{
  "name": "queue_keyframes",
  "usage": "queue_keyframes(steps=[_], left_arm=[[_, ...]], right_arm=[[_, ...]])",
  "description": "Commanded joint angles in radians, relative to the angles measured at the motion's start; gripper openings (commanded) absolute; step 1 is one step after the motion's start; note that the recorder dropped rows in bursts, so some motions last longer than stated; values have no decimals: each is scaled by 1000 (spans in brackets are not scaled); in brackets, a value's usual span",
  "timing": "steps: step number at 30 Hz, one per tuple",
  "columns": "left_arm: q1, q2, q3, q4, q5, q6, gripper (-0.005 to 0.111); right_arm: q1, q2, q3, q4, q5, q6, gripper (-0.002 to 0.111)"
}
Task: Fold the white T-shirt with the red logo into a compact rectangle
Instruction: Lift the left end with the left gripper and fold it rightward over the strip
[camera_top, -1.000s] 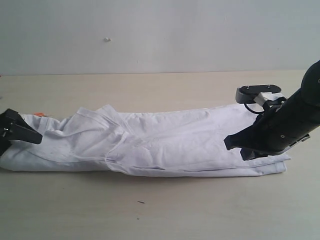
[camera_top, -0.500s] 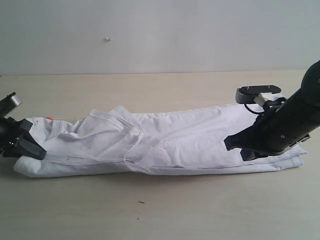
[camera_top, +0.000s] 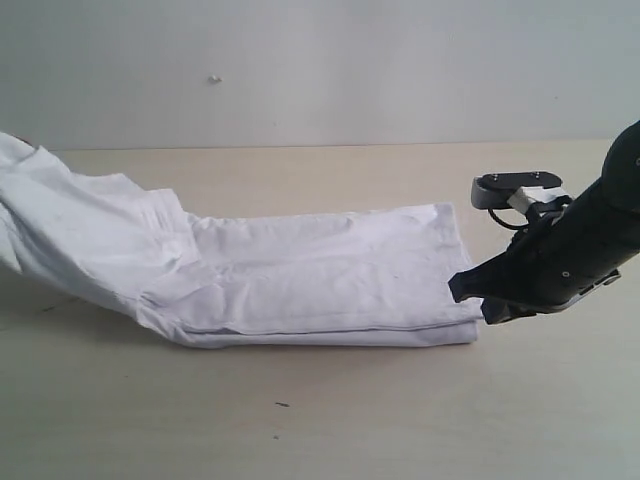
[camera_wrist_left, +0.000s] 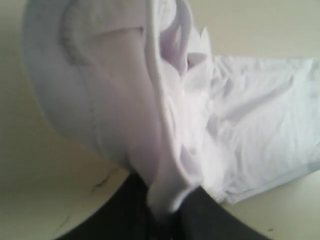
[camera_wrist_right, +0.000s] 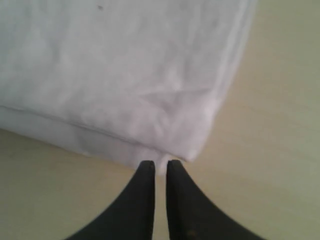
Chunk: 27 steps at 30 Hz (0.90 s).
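Here, the white T-shirt (camera_top: 320, 275) ends just beside the right hand (camera_wrist_right: 160, 166).

A pale beige tabletop (camera_top: 300, 430) carries the white T-shirt (camera_top: 320, 275), folded into a long band; its right end lies flat in stacked layers; its left end rises clear of the surface; a small dark speck (camera_top: 283, 404) sits on bare wood nearby
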Motion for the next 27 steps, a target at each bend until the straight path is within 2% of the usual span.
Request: queue_keyframes(steps=[1,5,9,13,18,25,26,27], left_arm=[[21,-73,-18,-142,48,-7,0],[-2,-106,-61,-244,129,-7,0],[-57,-110,-106,-280,133,-36,0],[-166,-110,-115,-277,133,-51,0],[-321,-92,-117,-231,36,-53,0],[-550,-32,-117,-195,-183,-53,0],[-611,-3,-117,-186,-252,-53,0],[-633,11,-117,-186,-278,-53,0]], right_arm=[[-3,-3,3,-2,4,-9,9],[-3,-3,3,-2,6,-9,9],[-3,-3,3,-2,6,-9,9],[-3,-3,3,-2,6,-9,9],[-3,-3,3,-2,6,-9,9],[-3,-3,3,16,6,-9,9],[-3,-3,3,18,6,-9,9],[-3,-3,3,18,6,-9,9]])
